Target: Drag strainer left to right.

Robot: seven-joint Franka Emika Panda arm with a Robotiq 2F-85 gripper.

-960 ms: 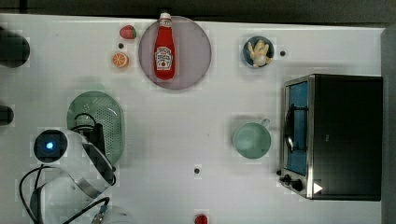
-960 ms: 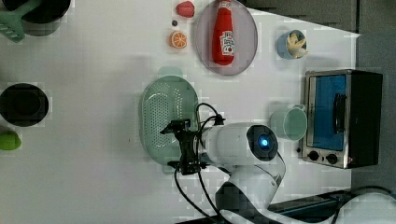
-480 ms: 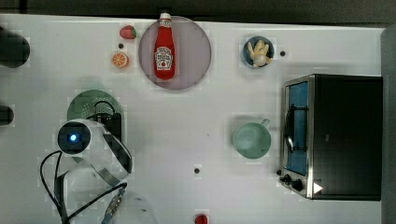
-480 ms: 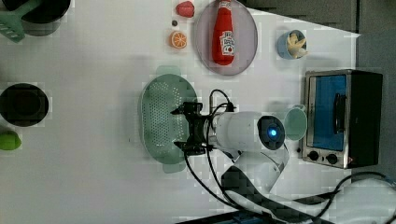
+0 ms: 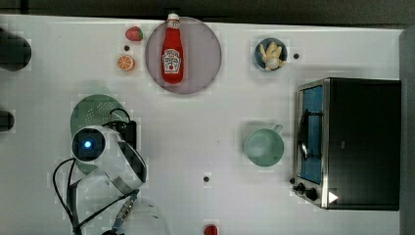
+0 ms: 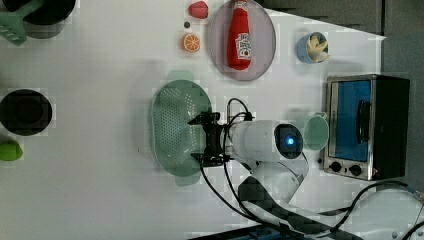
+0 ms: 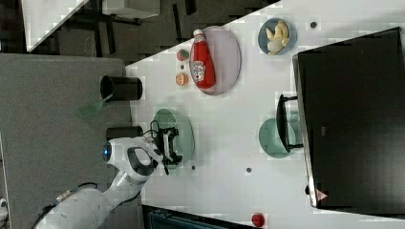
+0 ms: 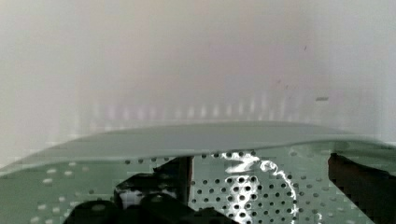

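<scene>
The strainer is a pale mint-green oval colander lying on the white table at the top view's left, partly under my arm. In the left view its holed bowl is seen whole, and my gripper reaches in over the rim on the left view's right. The gripper is open, one dark finger to each side of the perforated bottom. The wrist view looks across the strainer's inside to its far rim, with the fingertips low inside the bowl. In the right view the gripper sits over the strainer.
A greyish-purple plate carries a ketchup bottle; an orange slice and a strawberry lie beside it. A mint cup and a toaster oven stand at the top view's right, and a small blue bowl at the back.
My wrist has swung round and shifted toward the top view's right, bringing the open fingers over and into the strainer. The strainer itself has stayed where it was.
</scene>
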